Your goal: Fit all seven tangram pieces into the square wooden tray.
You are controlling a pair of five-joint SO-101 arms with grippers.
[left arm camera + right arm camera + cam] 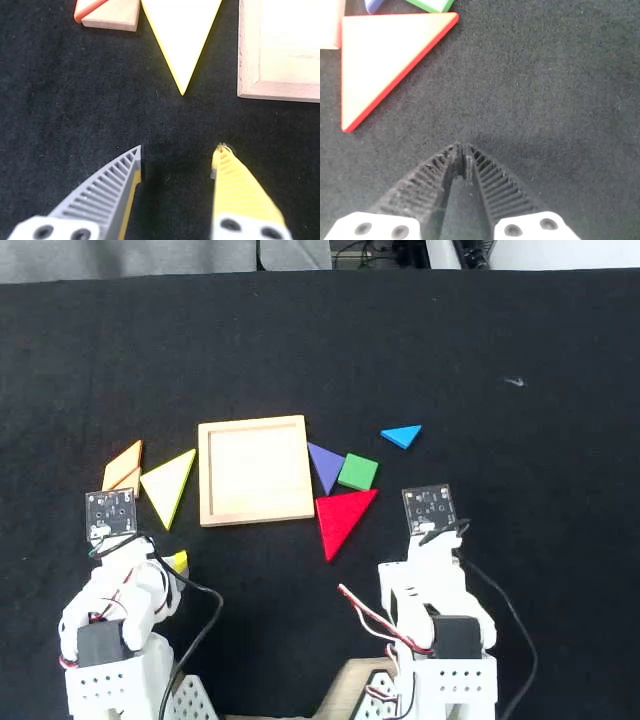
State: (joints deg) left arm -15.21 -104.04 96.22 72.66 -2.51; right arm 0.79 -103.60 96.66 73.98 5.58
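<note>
**Left pincer (177, 155) spread, right pincer (462, 150) pressed shut, no piece in the tray yet**

Both pincers hover low over black cloth and neither holds anything. The left one points at the tip of the yellow triangle (170, 485), which lies just beside the square wooden tray (256, 516) at its 9 o'clock. The orange parallelogram (122, 468) lies farther out the same way. At the tray's 3 o'clock the purple triangle (323, 465) touches the rim, with the green square (358, 472) against it. The red triangle (342, 515) sits at 4 o'clock and the blue triangle (402, 435) lies apart near 2 o'clock.

The likely trouble is the grip. These pieces are flat and lie flush on cloth, so fingers may skate over an edge and shove a piece rather than lift it. A push on the yellow triangle could knock the tray askew. Purple, green and red crowd together, so pulling one may drag its neighbours. A big triangle set down crooked could perch on the rim or leave no room for the others.
</note>
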